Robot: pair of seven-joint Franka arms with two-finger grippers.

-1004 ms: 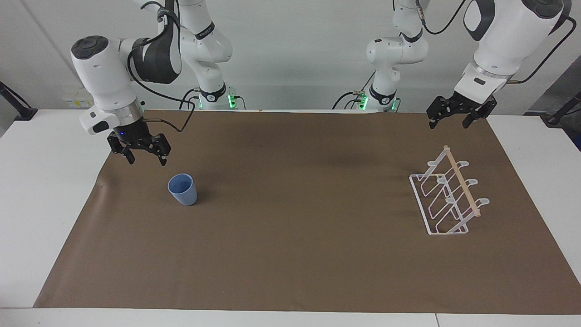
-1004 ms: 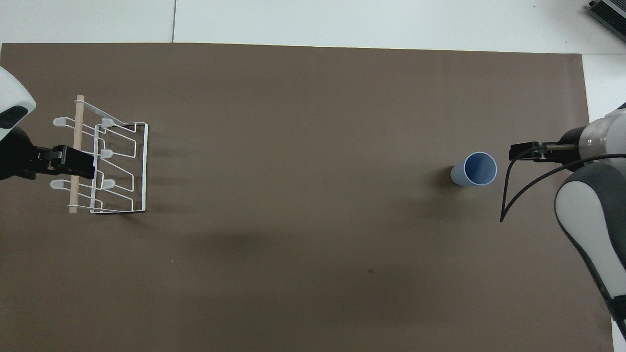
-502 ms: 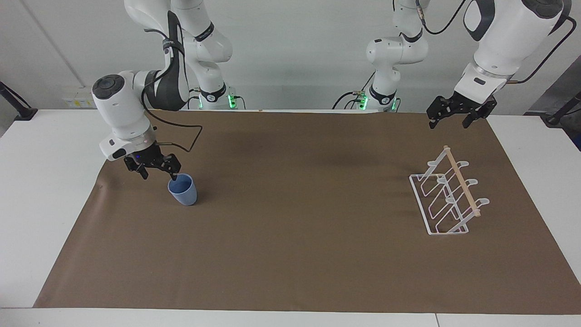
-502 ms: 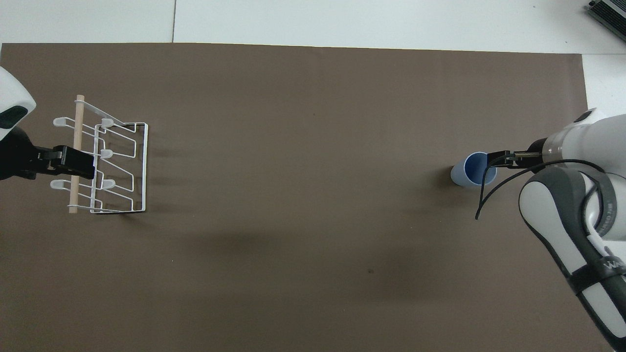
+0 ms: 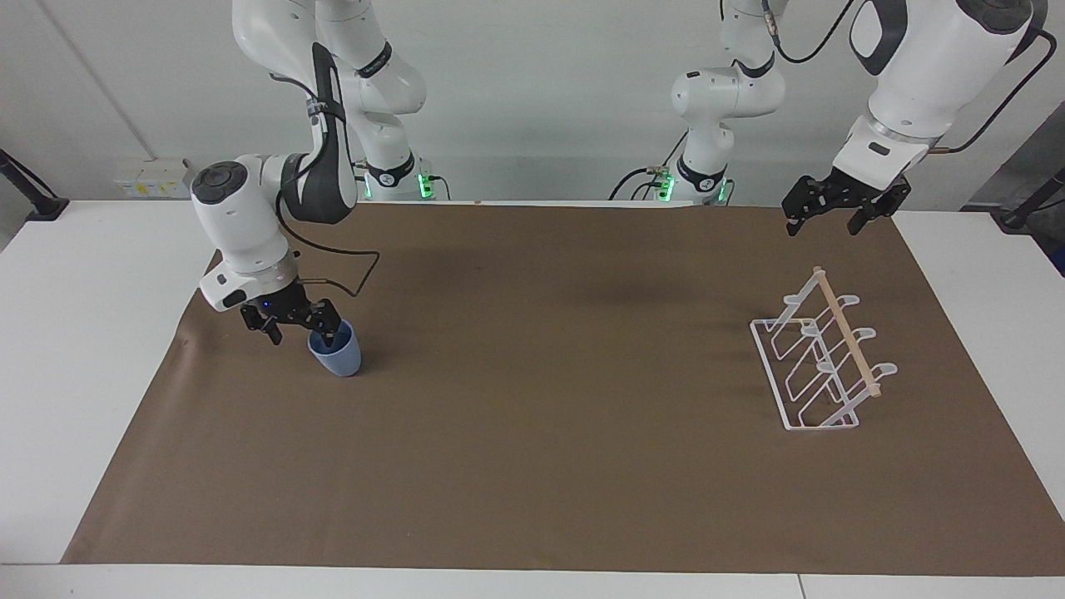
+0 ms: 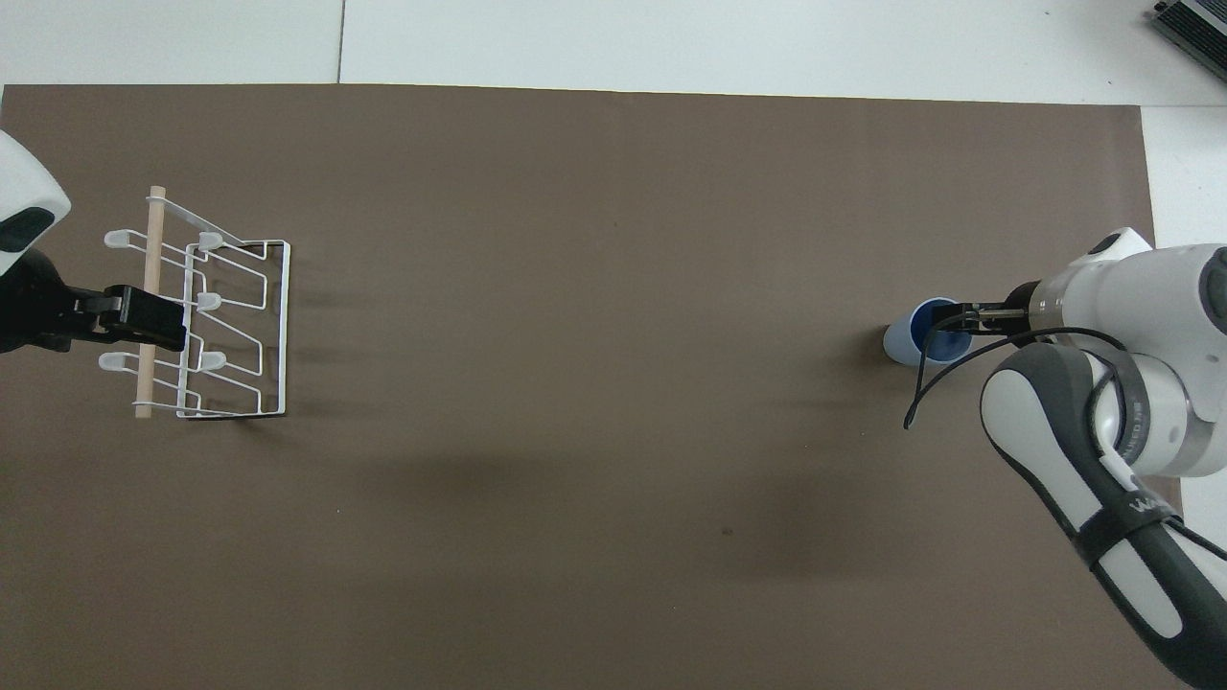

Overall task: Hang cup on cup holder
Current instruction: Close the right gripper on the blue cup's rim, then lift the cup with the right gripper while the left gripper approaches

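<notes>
The right gripper [image 5: 301, 331] is spread wide at the cup [image 5: 337, 353], one finger dipped inside its rim, near the right arm's end of the brown mat [image 5: 532, 466]. The left gripper [image 5: 819, 223] waits open above the rack [image 5: 819, 358]. Both the overhead and facing views show part of the cup's inside [image 6: 935, 331].
</notes>
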